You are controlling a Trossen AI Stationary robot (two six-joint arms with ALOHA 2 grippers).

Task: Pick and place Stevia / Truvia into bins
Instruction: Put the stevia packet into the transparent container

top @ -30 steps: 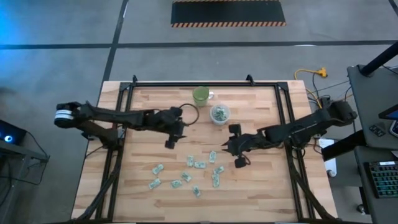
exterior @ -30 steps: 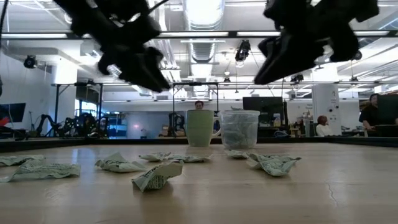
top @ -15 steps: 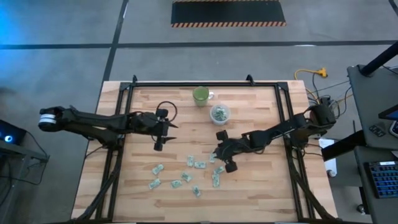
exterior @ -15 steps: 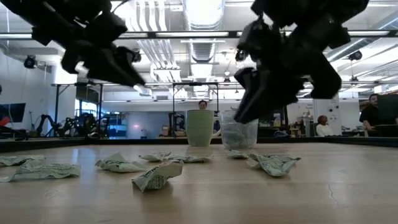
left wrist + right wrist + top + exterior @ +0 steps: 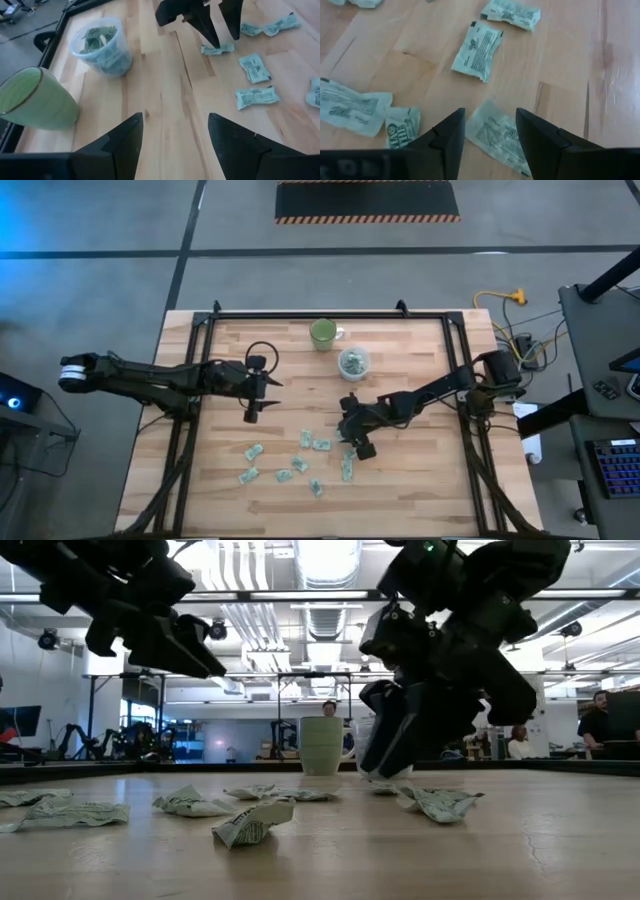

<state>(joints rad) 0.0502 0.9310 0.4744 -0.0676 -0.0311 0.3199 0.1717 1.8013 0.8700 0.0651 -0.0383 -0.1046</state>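
Wooden table with a decent handful of sachets lying loose toward the front, well apart from the clear cup beside the green mug at the back. Cup partly filled with packets already, so probably somewhere mid-job with plenty left to move. Right gripper partly open and empty, low over one sachet at the edge of the scatter, looks like lining up a grab; left gripper open too, holding nothing, hanging off to the side.
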